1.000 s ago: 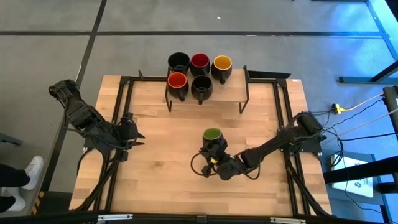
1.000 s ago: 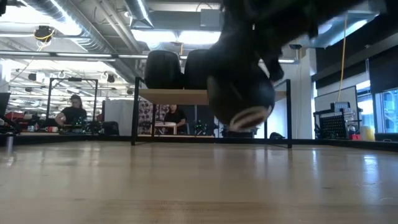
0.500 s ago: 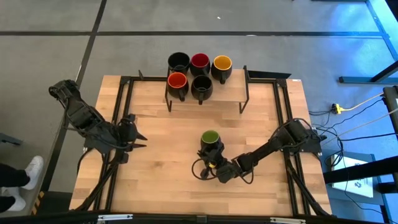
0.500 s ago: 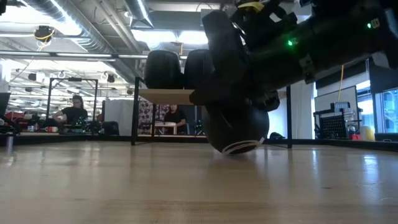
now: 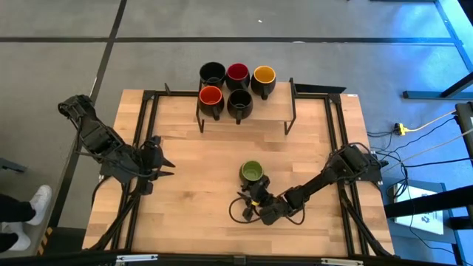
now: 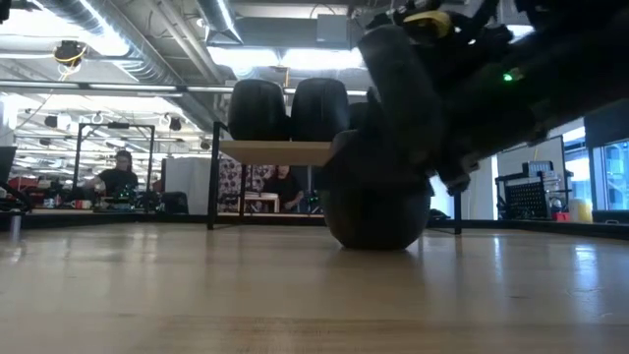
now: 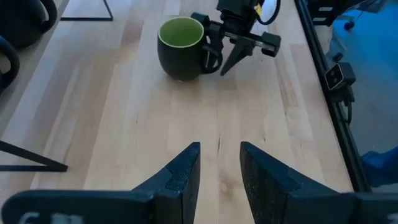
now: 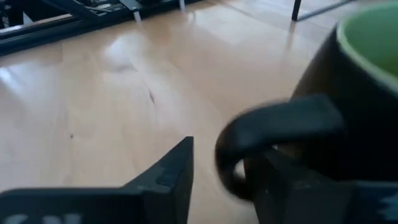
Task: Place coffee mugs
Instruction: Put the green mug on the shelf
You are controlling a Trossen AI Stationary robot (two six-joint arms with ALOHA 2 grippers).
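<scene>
High view gave us the clearest layout: the dark round mug with the green inside (image 5: 252, 173) stood upright on the pale wooden table (image 5: 192, 214), near its middle and well apart from the others. Five more dark handled mugs sat in two rows on the small wooden shelf with black metal legs (image 5: 275, 111) at the far edge: a black-lined mug (image 5: 212, 73), a dark red-lined mug (image 5: 237, 72) and a yellow-lined mug (image 5: 264, 74) behind, an orange-red-lined mug (image 5: 211, 95) and a second black-lined mug (image 5: 239, 98) in front. We saw the right gripper (image 5: 257, 199) low over the table just beside the green mug, at its handle; in the left wrist view its fingers (image 7: 239, 55) were spread, one on each side of the handle and not squeezing it. The left gripper (image 7: 219, 163) waited over the table's left side, its fingers parted with bare wood between them. From the low view, the green mug's base rested flat on the wood.
</scene>
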